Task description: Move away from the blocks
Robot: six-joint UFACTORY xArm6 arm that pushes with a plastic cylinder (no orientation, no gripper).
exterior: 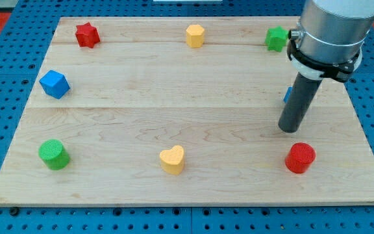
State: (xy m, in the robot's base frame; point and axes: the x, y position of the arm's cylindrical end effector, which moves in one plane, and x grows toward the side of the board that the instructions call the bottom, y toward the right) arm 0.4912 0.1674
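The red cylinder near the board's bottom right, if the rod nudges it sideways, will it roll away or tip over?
The red cylinder stands on its flat end and looks squat, so it would probably slide rather than tip. Rolling seems unlikely unless it gets knocked onto its side. The wooden board looks smooth, so it should glide easily. My tip sits just above it, apart.

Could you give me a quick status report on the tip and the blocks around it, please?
My tip down on the board, just above the red cylinder. Blue block mostly hidden behind the rod. Green block near the view's top. Open board towards the view's left.
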